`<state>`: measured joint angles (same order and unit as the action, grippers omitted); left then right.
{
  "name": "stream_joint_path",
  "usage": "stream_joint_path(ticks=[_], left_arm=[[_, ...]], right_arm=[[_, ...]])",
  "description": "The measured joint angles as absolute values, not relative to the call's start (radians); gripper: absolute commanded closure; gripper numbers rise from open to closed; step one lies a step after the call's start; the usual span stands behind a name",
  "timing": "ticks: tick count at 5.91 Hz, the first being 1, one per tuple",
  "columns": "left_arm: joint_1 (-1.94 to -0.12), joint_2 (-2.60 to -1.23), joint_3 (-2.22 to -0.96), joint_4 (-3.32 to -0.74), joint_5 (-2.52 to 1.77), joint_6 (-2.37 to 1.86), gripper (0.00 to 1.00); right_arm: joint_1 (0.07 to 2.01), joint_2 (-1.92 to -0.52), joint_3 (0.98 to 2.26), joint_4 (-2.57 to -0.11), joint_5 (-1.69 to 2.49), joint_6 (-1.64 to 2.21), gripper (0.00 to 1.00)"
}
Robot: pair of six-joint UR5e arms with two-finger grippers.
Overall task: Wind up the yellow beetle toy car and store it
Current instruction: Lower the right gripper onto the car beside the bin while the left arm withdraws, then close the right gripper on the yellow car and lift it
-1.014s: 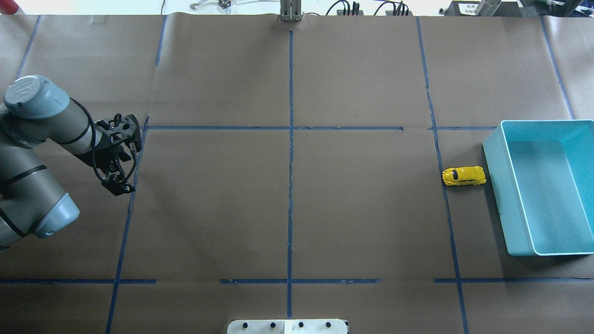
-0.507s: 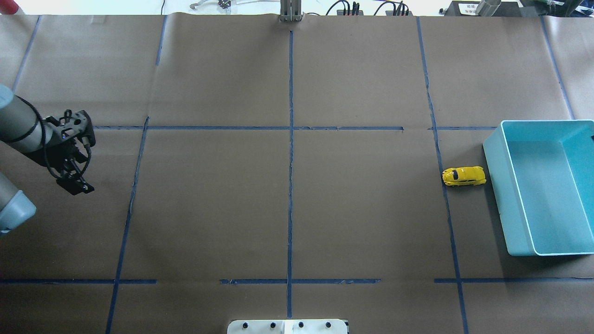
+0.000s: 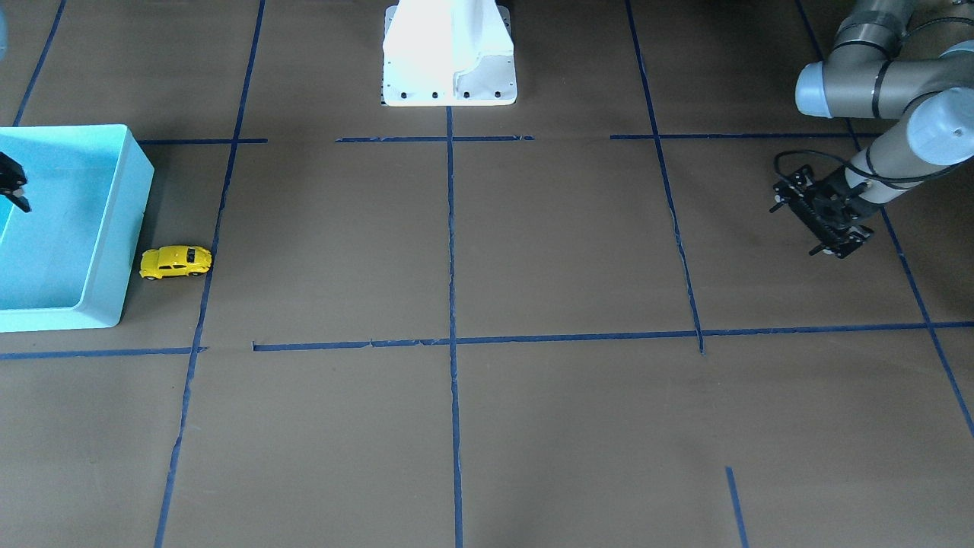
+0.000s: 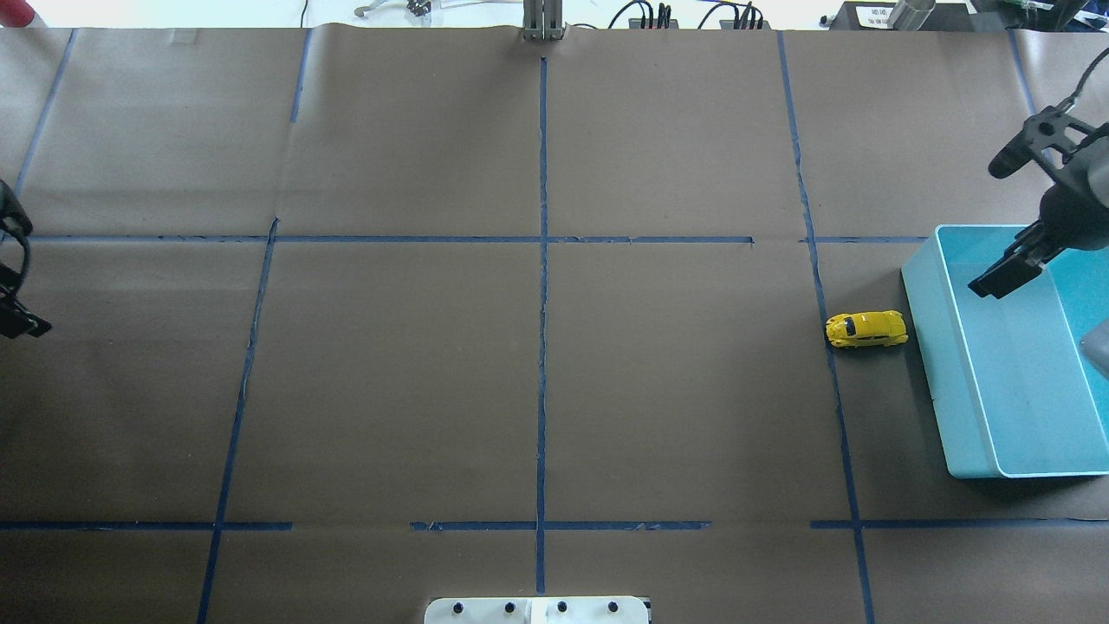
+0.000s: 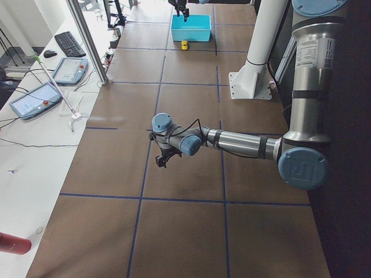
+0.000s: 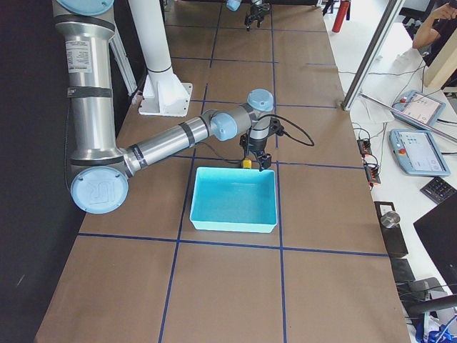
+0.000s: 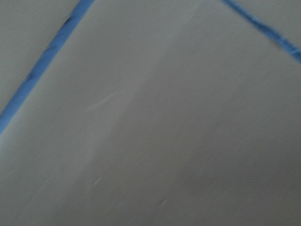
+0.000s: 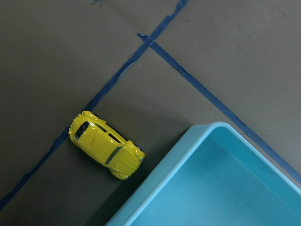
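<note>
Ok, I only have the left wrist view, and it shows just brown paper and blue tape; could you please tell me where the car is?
Observer: The car sits on its wheels right beside the bin, outside it.
Operator: Thank you. Is anything holding it?
Observer: No. The right gripper hangs in the air by the bin, apart from the car.
Operator: And where is my left gripper?
Observer: The left gripper hovers at the opposite end of the table from the car.
</note>
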<state>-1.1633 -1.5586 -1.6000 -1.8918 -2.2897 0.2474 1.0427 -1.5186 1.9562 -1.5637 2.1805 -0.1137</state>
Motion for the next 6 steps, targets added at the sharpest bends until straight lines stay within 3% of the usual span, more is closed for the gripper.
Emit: stream_joint_path(ticks=[2, 6], left_arm=[[-1.33, -1.562, -1.542, -1.883, -2.307, 0.167, 0.0], [-1.524, -1.55, -1.572, -1.756, -2.429, -0.003, 0.0]], right_arm=[[0.904, -1.483, 1.961, -1.557, 2.04, -0.277, 0.0], [0.792, -1.47, 1.92, -1.551, 1.956, -0.533, 0.0]])
